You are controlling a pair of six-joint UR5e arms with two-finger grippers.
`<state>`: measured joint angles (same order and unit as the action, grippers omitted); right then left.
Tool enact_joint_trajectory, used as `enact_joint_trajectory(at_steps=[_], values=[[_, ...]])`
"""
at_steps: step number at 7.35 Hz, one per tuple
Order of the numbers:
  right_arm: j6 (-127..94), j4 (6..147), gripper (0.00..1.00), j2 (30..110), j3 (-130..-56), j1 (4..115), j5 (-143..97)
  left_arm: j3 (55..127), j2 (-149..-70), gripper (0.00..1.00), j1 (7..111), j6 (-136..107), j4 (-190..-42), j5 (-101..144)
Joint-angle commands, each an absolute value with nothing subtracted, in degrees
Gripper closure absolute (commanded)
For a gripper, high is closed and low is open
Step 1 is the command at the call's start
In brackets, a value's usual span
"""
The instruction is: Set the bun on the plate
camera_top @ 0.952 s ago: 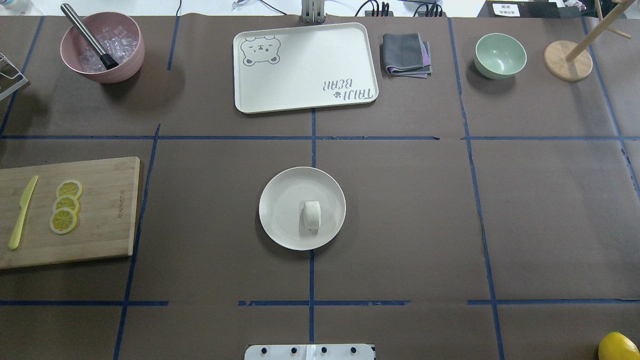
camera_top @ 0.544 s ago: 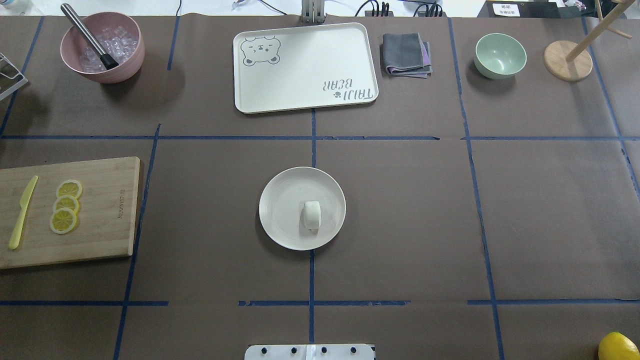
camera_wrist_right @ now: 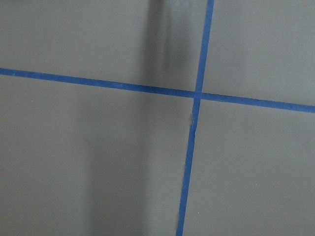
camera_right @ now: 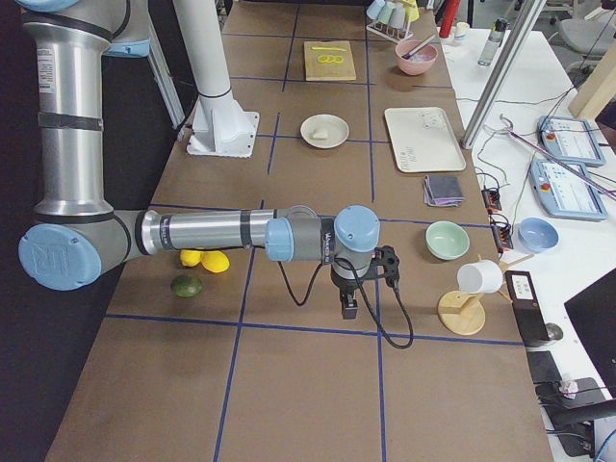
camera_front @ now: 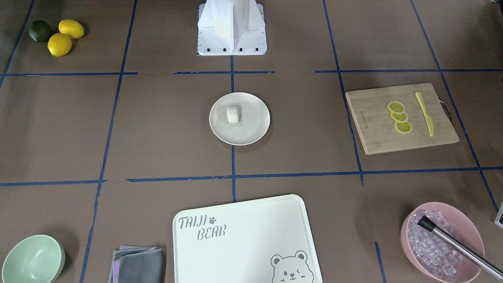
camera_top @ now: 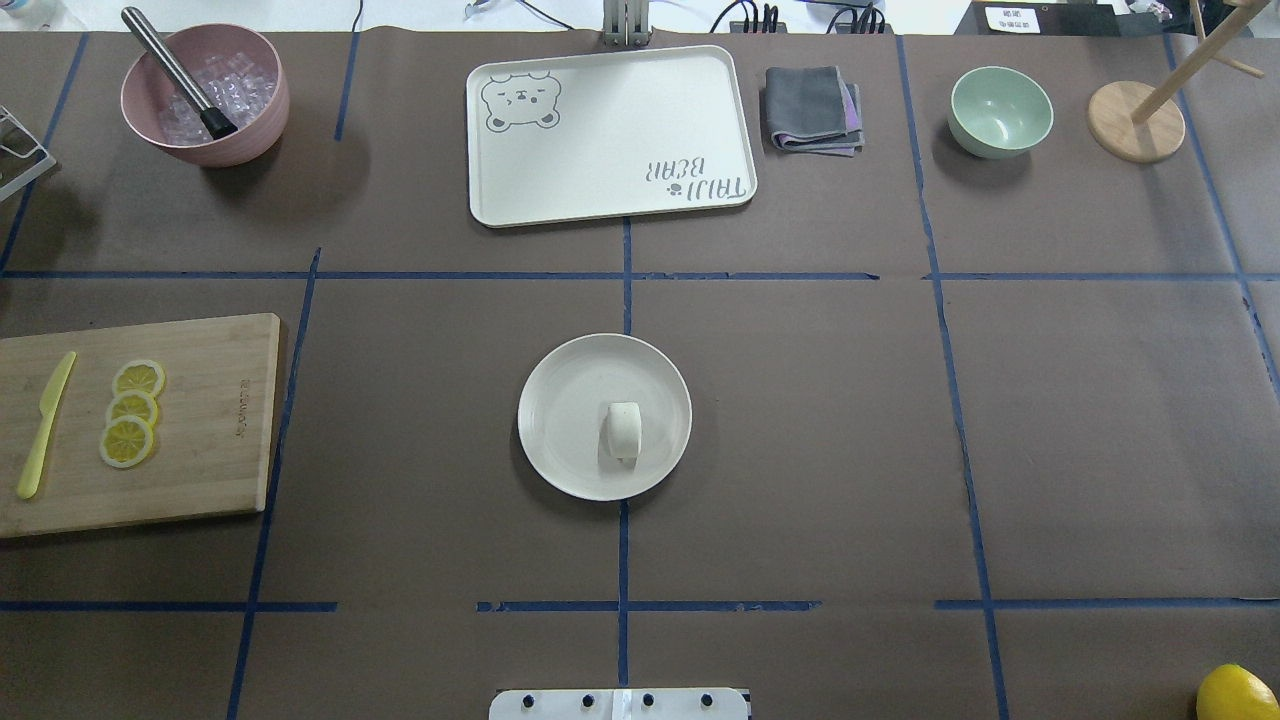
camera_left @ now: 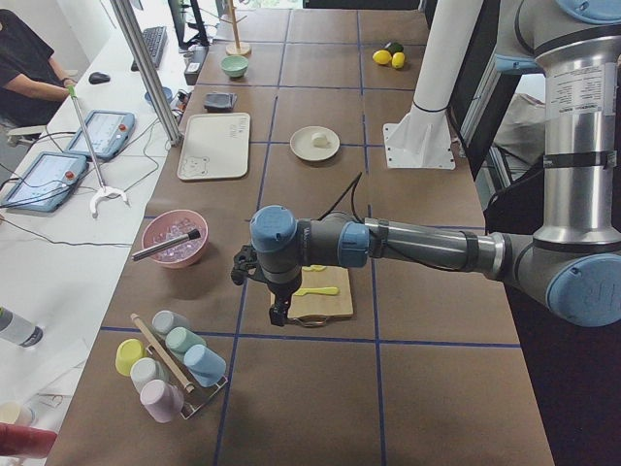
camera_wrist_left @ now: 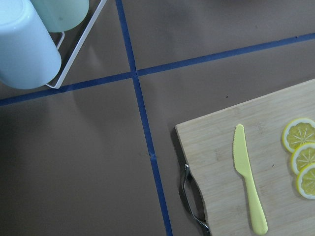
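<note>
The small white bun (camera_top: pixel 624 430) lies on the round off-white plate (camera_top: pixel 565 395) at the middle of the table, a little toward the robot's side of the plate's centre. In the front-facing view the bun (camera_front: pixel 233 114) rests the same way on the plate (camera_front: pixel 253 125). Neither gripper is near it. My left gripper (camera_left: pixel 278 313) hangs over the end of the wooden cutting board, far from the plate; it is empty, but it shows only in a side view, so I cannot tell whether it is open or closed. My right gripper (camera_right: pixel 347 310) hangs over bare table near the green bowl; again I cannot tell whether it is open or closed.
A cutting board (camera_top: pixel 200 450) carries lemon slices (camera_top: pixel 131 411) and a yellow knife (camera_top: pixel 44 424). Along the far edge stand a pink ice bowl (camera_top: pixel 205 95), bear-printed tray (camera_top: pixel 610 135), folded cloth (camera_top: pixel 814 110), green bowl (camera_top: pixel 1000 110) and wooden stand (camera_top: pixel 1136 120). Lemons (camera_front: pixel 65 36) lie near the base.
</note>
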<state>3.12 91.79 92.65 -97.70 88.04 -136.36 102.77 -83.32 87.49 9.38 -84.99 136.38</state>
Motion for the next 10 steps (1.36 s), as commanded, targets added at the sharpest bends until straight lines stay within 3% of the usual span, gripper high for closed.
enact_joint_trajectory(at_steps=[1, 10], values=[[3.08, 91.76, 0.00, 92.72, -97.73, 88.07, -136.14, 103.01, -82.44, 0.00, 87.63, 9.67, -85.17, 136.58], [4.57, 91.58, 0.00, 93.34, -95.01, 87.98, -135.18, 103.62, -81.21, 0.00, 87.63, 9.49, -84.37, 136.76]])
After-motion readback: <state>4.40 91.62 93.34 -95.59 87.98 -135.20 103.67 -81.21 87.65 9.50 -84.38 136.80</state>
